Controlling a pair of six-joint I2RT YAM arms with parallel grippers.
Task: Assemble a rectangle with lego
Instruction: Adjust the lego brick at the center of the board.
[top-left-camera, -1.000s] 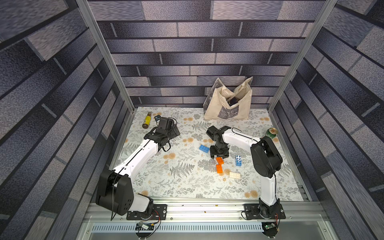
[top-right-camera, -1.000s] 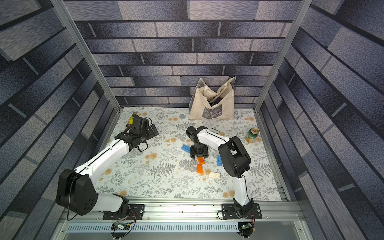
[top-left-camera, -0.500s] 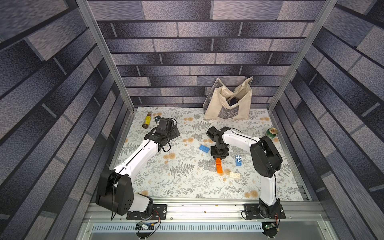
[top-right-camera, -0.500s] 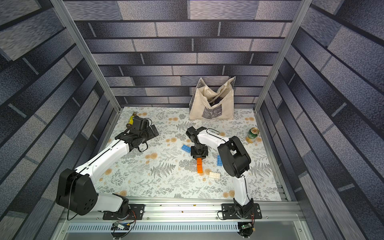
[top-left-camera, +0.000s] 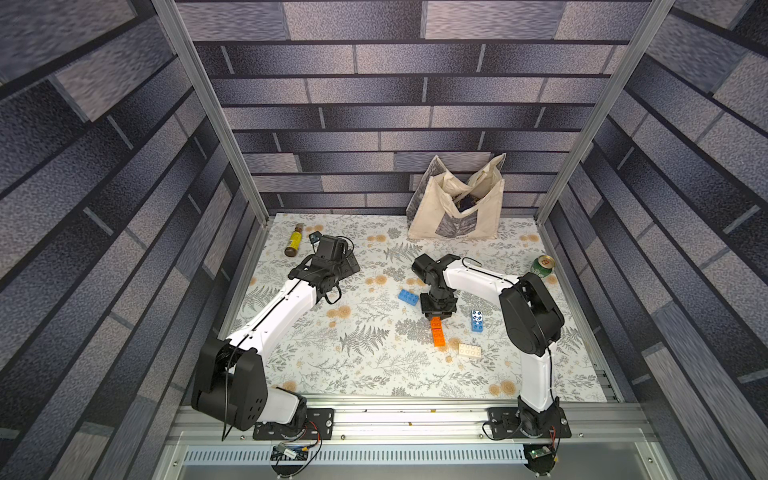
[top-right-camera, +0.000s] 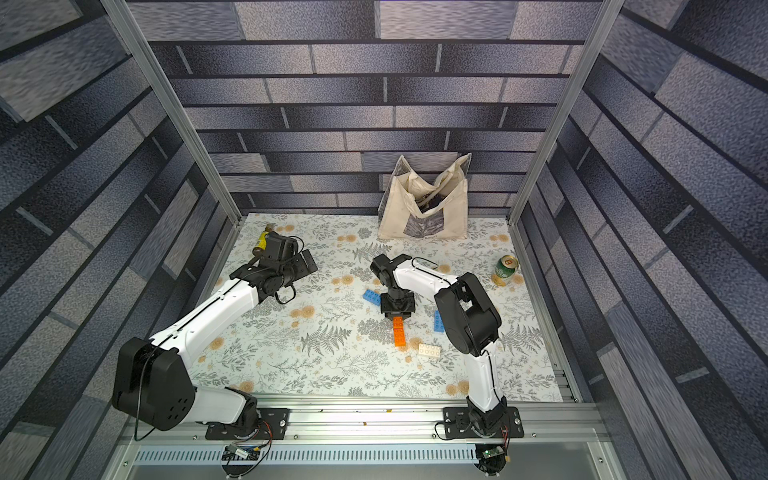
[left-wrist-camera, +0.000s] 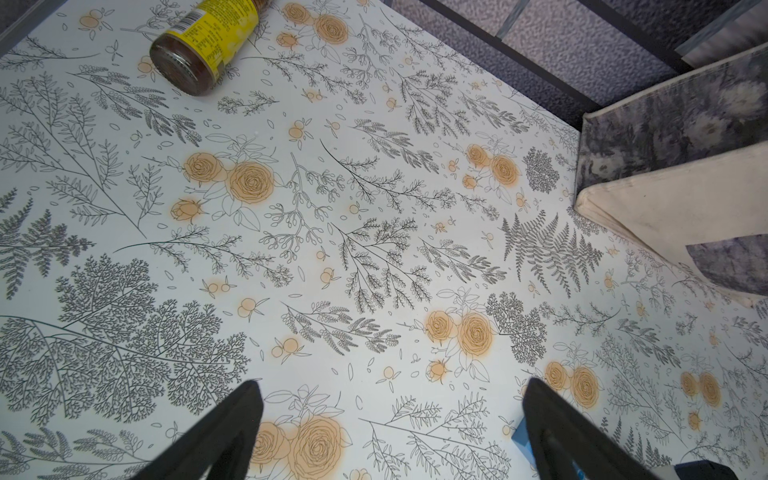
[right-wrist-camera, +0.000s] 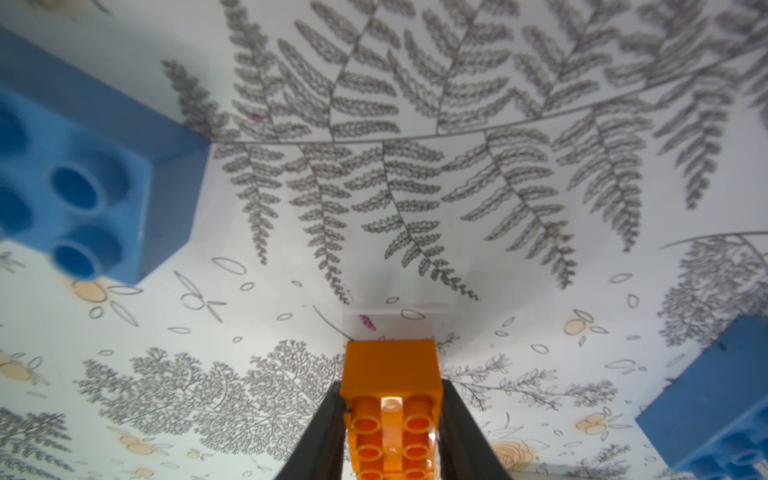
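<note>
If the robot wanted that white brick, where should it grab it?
From straight above, pinching the white brick across its short width, on its two long flat sides. It appears to lie flat on the table with nothing touching it, so both long sides look free.

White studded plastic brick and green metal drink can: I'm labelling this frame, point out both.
White brick (top-left-camera: 469, 350): in a top view, its upper face.
Green can (top-left-camera: 539, 272): in a top view, its side wall.

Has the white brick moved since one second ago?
No. In both top views the white brick keeps its place relative to the can and front rail.
</note>
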